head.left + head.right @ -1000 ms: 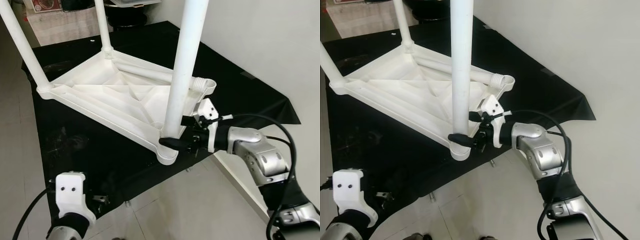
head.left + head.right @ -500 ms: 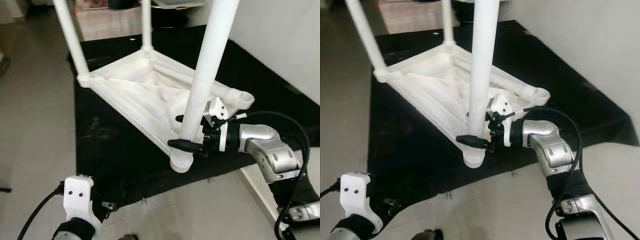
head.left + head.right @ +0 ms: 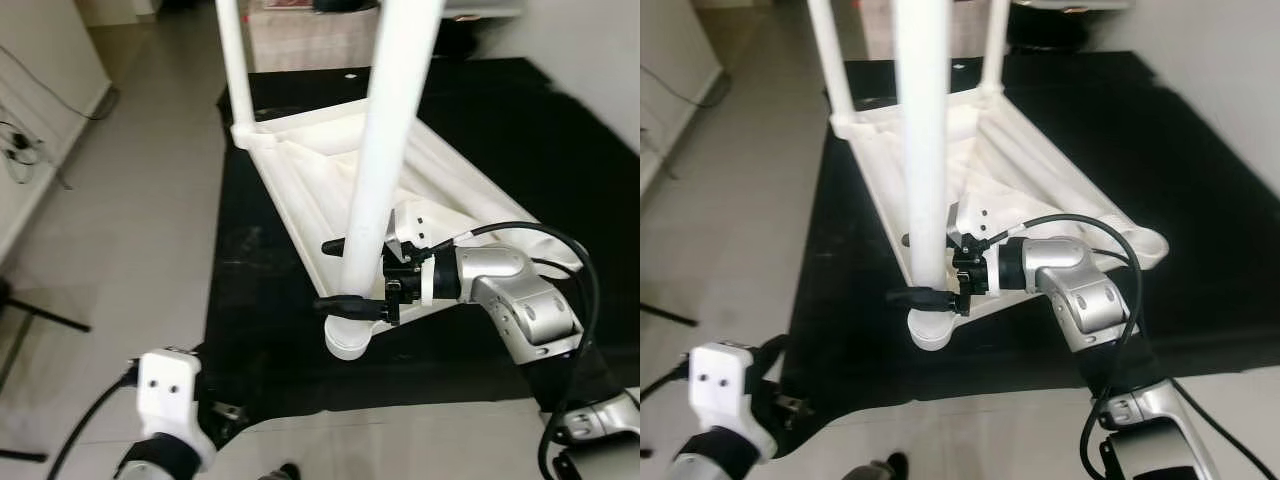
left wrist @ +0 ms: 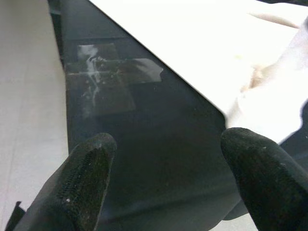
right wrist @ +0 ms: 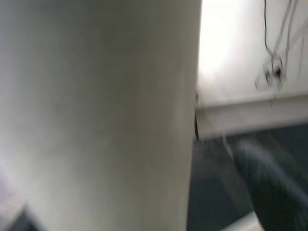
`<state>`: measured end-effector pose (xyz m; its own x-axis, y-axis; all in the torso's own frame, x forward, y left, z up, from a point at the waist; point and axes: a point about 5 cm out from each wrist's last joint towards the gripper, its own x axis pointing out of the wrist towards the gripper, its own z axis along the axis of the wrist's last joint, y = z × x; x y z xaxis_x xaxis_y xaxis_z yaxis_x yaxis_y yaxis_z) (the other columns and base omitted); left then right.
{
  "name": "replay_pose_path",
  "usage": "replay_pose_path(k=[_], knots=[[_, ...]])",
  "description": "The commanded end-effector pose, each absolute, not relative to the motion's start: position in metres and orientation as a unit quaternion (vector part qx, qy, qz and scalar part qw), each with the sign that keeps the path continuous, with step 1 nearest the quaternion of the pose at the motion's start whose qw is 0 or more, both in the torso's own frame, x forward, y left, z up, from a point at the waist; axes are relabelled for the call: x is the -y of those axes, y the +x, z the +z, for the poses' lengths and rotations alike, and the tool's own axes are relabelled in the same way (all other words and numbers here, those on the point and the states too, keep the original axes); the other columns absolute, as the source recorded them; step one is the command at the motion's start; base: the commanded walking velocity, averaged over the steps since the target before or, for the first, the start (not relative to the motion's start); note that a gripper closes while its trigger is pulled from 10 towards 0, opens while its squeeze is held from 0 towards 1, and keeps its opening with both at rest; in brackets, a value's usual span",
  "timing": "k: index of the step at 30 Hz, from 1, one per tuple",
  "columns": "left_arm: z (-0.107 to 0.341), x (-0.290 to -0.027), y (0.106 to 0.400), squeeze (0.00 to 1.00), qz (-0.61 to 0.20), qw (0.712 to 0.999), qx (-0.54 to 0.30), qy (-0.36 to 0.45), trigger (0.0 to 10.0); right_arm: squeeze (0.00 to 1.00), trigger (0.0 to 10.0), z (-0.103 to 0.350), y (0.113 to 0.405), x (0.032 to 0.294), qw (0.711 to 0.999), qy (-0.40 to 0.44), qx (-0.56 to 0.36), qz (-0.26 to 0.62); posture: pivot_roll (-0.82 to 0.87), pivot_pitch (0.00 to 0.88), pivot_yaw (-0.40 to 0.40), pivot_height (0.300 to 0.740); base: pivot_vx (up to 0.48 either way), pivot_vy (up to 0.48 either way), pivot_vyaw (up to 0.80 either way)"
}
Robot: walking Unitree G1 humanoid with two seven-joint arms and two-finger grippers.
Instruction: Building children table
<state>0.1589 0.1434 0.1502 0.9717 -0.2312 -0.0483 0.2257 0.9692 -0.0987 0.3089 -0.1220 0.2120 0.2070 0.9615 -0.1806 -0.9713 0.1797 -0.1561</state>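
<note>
A white plastic children's table (image 3: 330,180) lies upside down on a black mat (image 3: 250,290), its legs pointing up. My right gripper (image 3: 336,274) is shut on the near leg (image 3: 385,130) just above its corner socket (image 3: 345,340), one black finger on each side. That leg also shows pale and blurred in the right wrist view (image 5: 96,115). A far leg (image 3: 232,60) rises at the opposite corner. My left gripper (image 4: 168,183) hangs low at the mat's near edge, open and holding nothing, with its white wrist mount (image 3: 170,395) in the left eye view.
Light tiled floor (image 3: 120,200) lies to the left of the mat, with a white wall and hanging cables (image 3: 20,140) beyond. Dark legs rest on the floor at the left. Furniture stands behind the mat's far end.
The whole view has swung round, so the table and mat now lie more lengthwise and the floor at the left has come in. My right gripper stays on the near leg's base.
</note>
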Motion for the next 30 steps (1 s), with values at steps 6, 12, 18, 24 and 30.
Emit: replay_pose_path(k=[6,12,18,24,30], knots=[[0.149,-0.146,0.159,0.0,-0.112,0.993,-0.035,-0.014,10.0,0.0,10.0,0.212,0.311,0.126,0.77,-0.134,-0.025,0.623,0.05,0.145,-0.046,0.74,0.0,0.0,0.8],[0.15,-0.144,0.163,0.0,-0.111,0.993,-0.031,-0.002,10.0,0.0,10.0,0.211,0.31,0.126,0.77,-0.132,-0.028,0.624,0.06,0.145,-0.049,0.74,0.0,0.0,0.78],[0.151,-0.144,0.165,0.0,-0.11,0.993,-0.029,0.006,10.0,0.0,10.0,0.211,0.307,0.125,0.768,-0.129,-0.025,0.627,0.06,0.144,-0.047,0.74,0.0,0.0,0.78],[0.153,-0.143,0.169,0.0,-0.113,0.993,-0.023,0.021,10.0,0.0,10.0,0.209,0.307,0.126,0.772,-0.135,-0.026,0.621,0.05,0.143,-0.047,0.74,0.0,0.0,0.4],[0.155,-0.14,0.173,0.0,-0.126,0.991,-0.017,0.035,10.0,0.0,10.0,0.21,0.318,0.145,0.793,-0.178,-0.047,0.581,0.05,0.141,-0.048,0.74,0.0,0.0,0.0]])
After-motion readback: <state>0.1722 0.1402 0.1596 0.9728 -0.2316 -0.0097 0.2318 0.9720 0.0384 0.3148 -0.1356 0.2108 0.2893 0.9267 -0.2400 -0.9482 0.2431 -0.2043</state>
